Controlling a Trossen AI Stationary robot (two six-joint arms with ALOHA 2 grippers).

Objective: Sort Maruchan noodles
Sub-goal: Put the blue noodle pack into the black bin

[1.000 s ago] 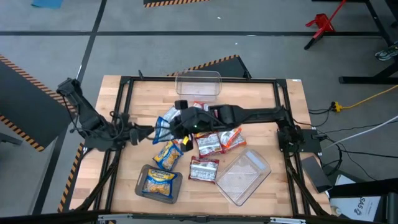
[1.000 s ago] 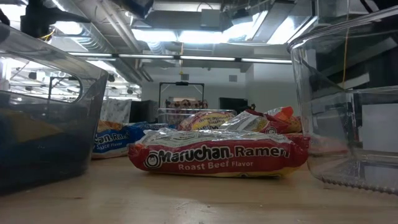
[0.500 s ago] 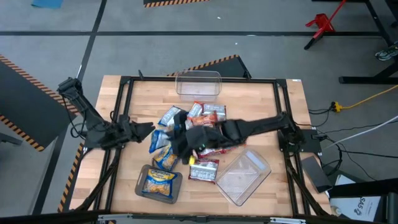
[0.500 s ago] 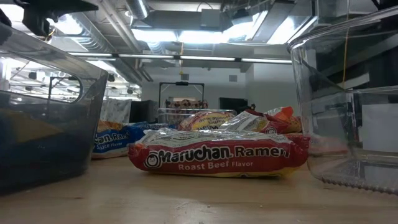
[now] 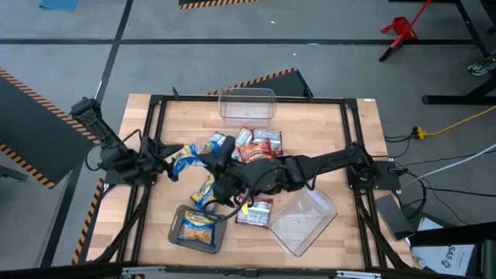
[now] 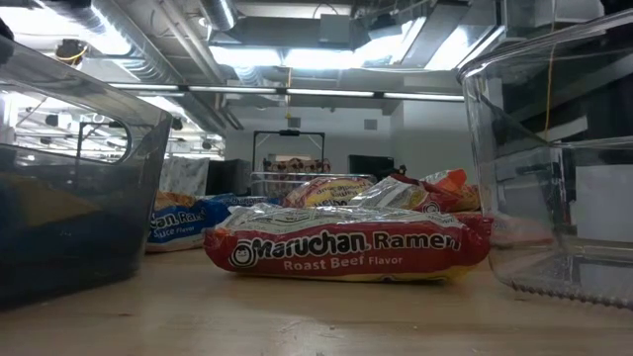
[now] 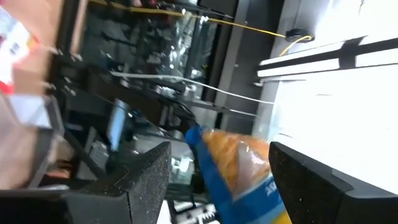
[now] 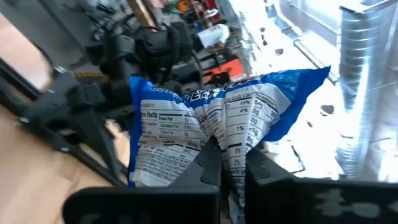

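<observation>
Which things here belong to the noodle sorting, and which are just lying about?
Job: blue-and-yellow packet in right gripper; red packets on the table; tray; clear tubs.
Lying about: red stand; yellow cable.

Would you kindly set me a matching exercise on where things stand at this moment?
Things:
1. right gripper
2. far tub
3. near-left tub
4. roast beef packet

States:
A. lying flat on the table
B. holds a yellow packet
C. shut on a blue-and-yellow packet
D. empty

Pairs: 1-C, 2-D, 3-B, 4-A
</observation>
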